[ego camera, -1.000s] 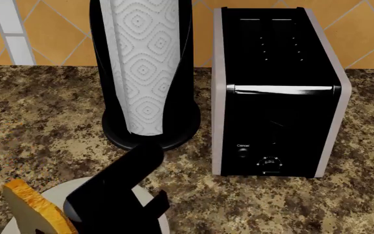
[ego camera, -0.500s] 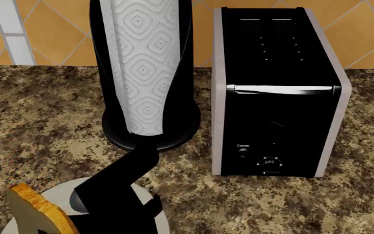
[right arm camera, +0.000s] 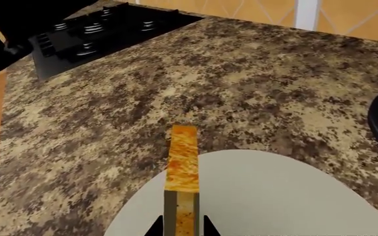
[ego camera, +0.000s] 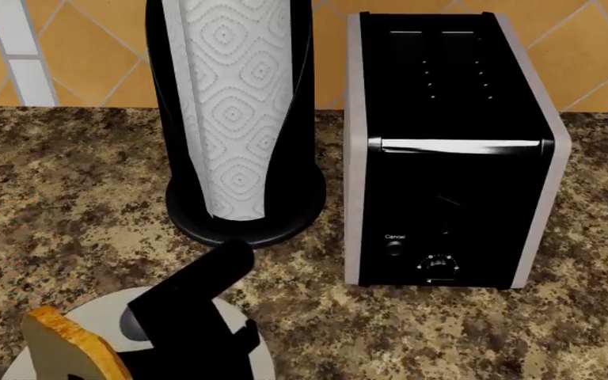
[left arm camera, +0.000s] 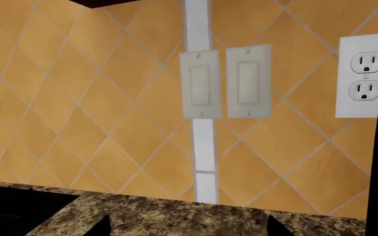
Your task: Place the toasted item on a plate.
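Speckled brown granite makes up the surface (ego camera: 61,198), backed by a wall of orange diamond tiles. Down at the head view's lower edge the right claw (right arm camera: 181,227) is clamped on the thin slice of toasted bread with its golden-orange mottled crust (right arm camera: 181,172); only the two dark fingertips (right arm camera: 155,227) show in the right wrist view, one on each face of the slice, and the black arm hides most of the claw from above. That slice stands on edge, crust upward, its long axis running away from the claw, over the near part of the flat round off-white plate (right arm camera: 274,196). Whether its lower edge touches the plate is cut off by the frame. Much of the plate is hidden behind the arm in the head view.

Beyond stand a black paper-towel holder with a patterned white roll (ego camera: 235,119) and, just beside it, a black toaster with silver sides (ego camera: 452,150). A black stove top (right arm camera: 97,32) lies well apart.

The left claw (left arm camera: 187,227) shows only two dark tips set wide apart, facing two off-white wall switches (left arm camera: 225,82) and a white outlet (left arm camera: 366,76).
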